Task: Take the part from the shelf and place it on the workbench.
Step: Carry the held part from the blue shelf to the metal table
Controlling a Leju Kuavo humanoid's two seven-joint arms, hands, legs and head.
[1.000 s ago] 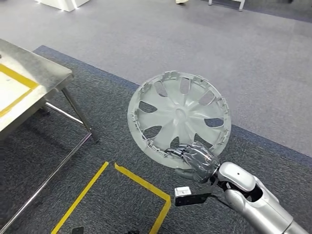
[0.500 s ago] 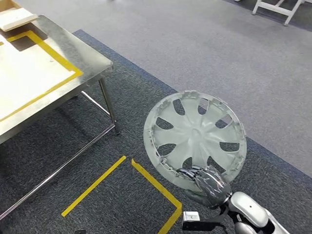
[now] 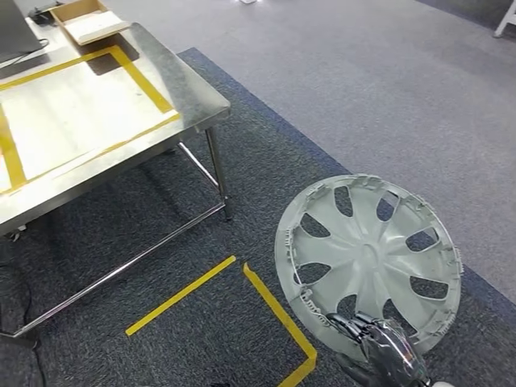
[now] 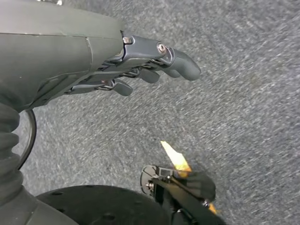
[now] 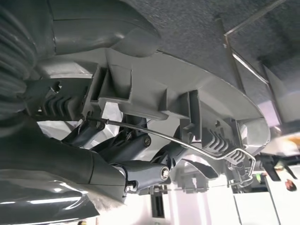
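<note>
Steel tabletop, marked with yellow tape, has slid further into the head view at left: the robot is turning toward it. The left hand hangs empty, fingers apart. At right, the right hand grips the part by its rim over the carpet, well apart from the tabletop, so placing remains.

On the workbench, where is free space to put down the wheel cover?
The bare patch inside the yellow tape on the workbench is free. The far corner is crowded: a tray sits there. The right hand holds the wheel cover over the carpet.
</note>
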